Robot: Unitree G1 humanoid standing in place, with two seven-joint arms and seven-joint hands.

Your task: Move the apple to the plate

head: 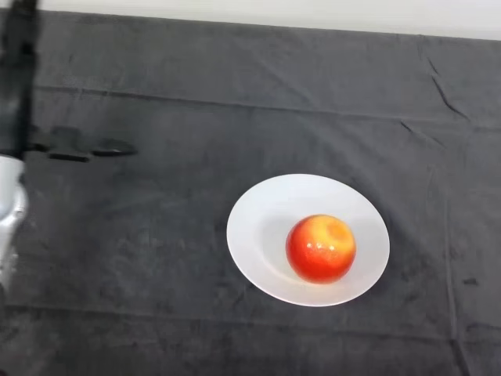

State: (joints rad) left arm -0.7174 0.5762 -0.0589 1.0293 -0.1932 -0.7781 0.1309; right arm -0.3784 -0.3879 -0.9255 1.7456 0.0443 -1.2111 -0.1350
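Observation:
A red and yellow apple rests upright on the white plate, slightly right of the plate's middle, on the dark cloth. My silver-grey left arm shows only at the far left edge. My black hand rises above it along that edge, far from the plate and touching neither apple nor plate. Most of the hand is cut off by the edge.
The dark cloth covers the whole table and lies wrinkled toward the right and front. A pale strip runs along the table's far edge. A black finger of the hand juts out over the cloth.

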